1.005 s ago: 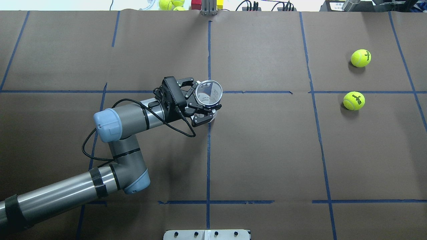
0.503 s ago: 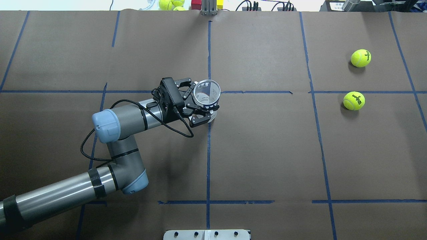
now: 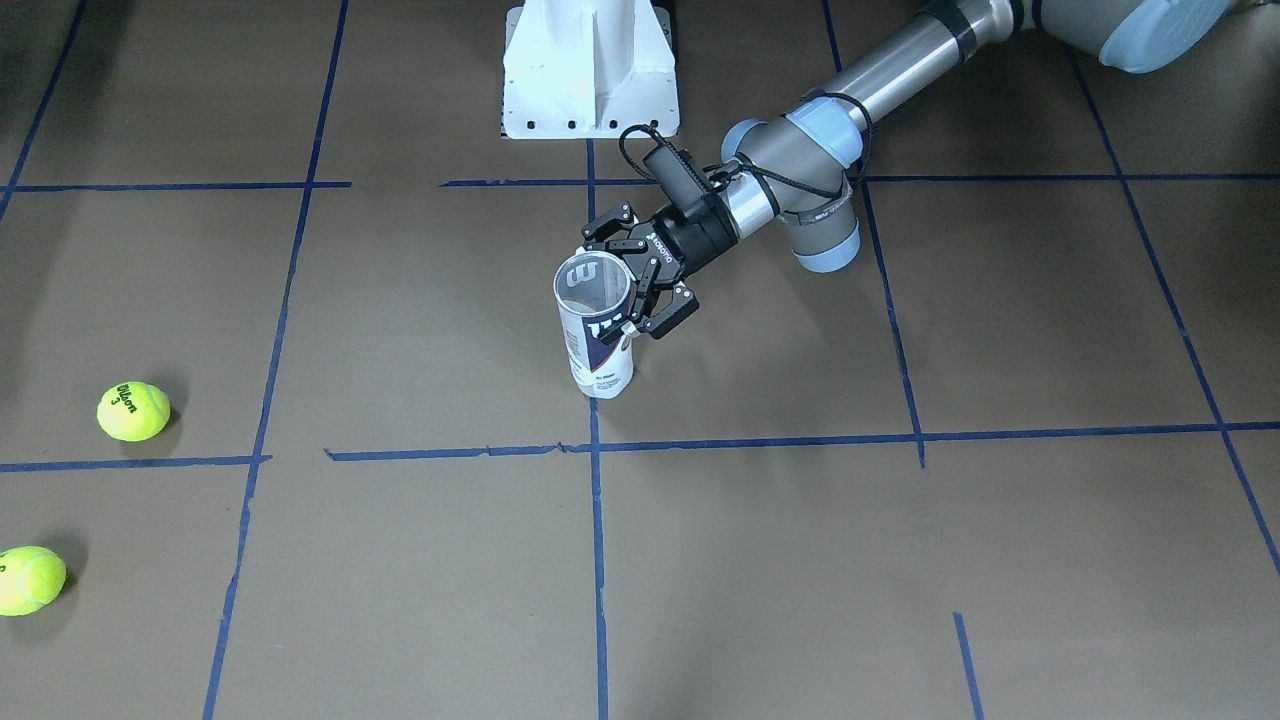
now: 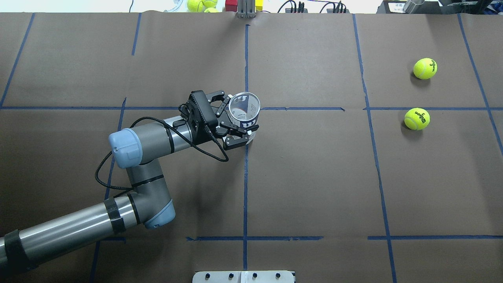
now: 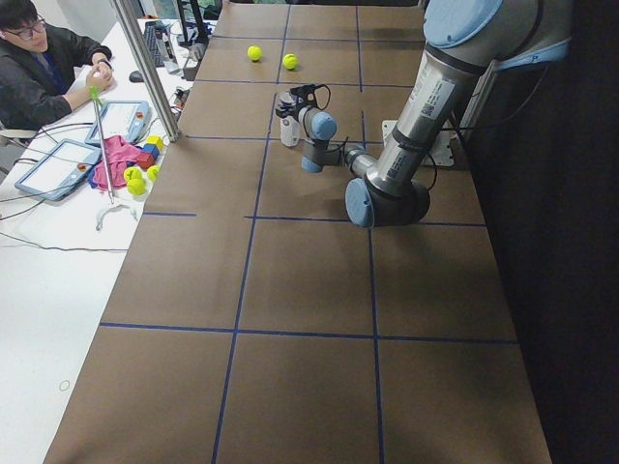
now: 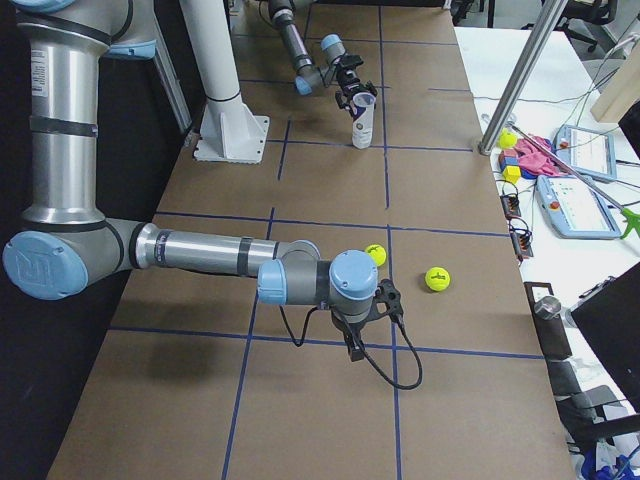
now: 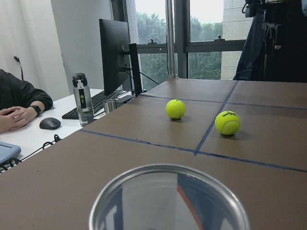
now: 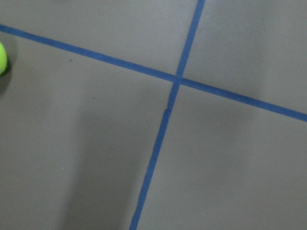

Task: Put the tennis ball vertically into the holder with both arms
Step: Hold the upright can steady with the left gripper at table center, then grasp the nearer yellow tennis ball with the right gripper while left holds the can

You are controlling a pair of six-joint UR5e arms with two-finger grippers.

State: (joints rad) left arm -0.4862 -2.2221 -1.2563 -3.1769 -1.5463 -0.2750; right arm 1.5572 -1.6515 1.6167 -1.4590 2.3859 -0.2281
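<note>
The holder (image 4: 251,114), a clear can with a white and navy label, stands upright and open-topped near the table's middle (image 3: 595,345). My left gripper (image 4: 239,118) reaches in from the side and is open around the upper part of the holder. The left wrist view looks down over the can's rim (image 7: 168,166). Two tennis balls (image 4: 424,68) (image 4: 417,118) lie on the table at the far right, apart from the holder. My right gripper (image 6: 358,345) hovers near them, pointing down. It shows only in the exterior right view, and is open. A ball's edge (image 8: 2,57) shows in its wrist view.
The white ribbed robot base (image 3: 590,70) stands at the table's near edge. Spare balls and coloured blocks (image 4: 202,4) lie beyond the far edge. A metal pole (image 5: 145,68) and a seated operator (image 5: 39,58) are on that side.
My left gripper and the holder's top have barely moved. The two balls have not moved.
</note>
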